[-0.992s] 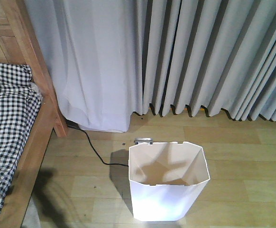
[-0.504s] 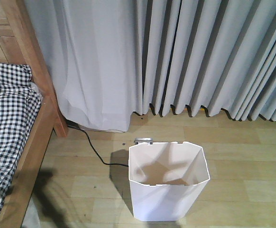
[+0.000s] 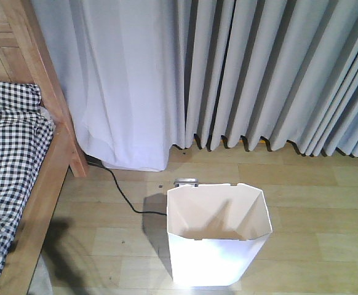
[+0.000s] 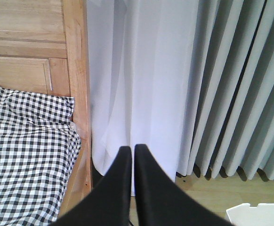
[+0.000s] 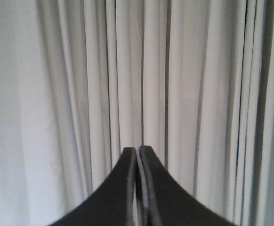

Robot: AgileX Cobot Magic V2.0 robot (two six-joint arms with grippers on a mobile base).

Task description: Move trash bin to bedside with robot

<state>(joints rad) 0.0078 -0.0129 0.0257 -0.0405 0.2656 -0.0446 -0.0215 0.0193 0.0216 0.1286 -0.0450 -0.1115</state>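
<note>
The trash bin (image 3: 219,239), a white plastic container with an angular, roughly octagonal rim, tapering downward and cream inside, stands upright and lidless on the light wood-plank floor (image 3: 314,203). Nothing can be made out inside it. It sits well apart from the bedside (image 3: 50,160), a light wooden bed frame with a thick corner post and black-and-white checked bedding (image 3: 10,153), which lies to the bin's left in the front view. A black cable (image 3: 122,198) runs along the floor from the foot of the corner post to the bin's left rear side. A small grey object (image 3: 186,182) lies on the floor just behind the bin's rear rim; its nature cannot be determined. Pleated grey-white curtains (image 3: 228,74) hang behind the bin, their hems reaching the floor.

In the left wrist view, the left gripper (image 4: 129,151), black with tapered fingers, has its jaws nearly pressed together with only a slim gap, holding nothing. It points at the curtain just beside the bed's corner post, and only a corner of the bin's rim shows at the lower right.

In the right wrist view, the right gripper (image 5: 137,150), likewise black, has its jaws pressed together on nothing and faces the curtain folds. Neither gripper touches the bin.
</note>
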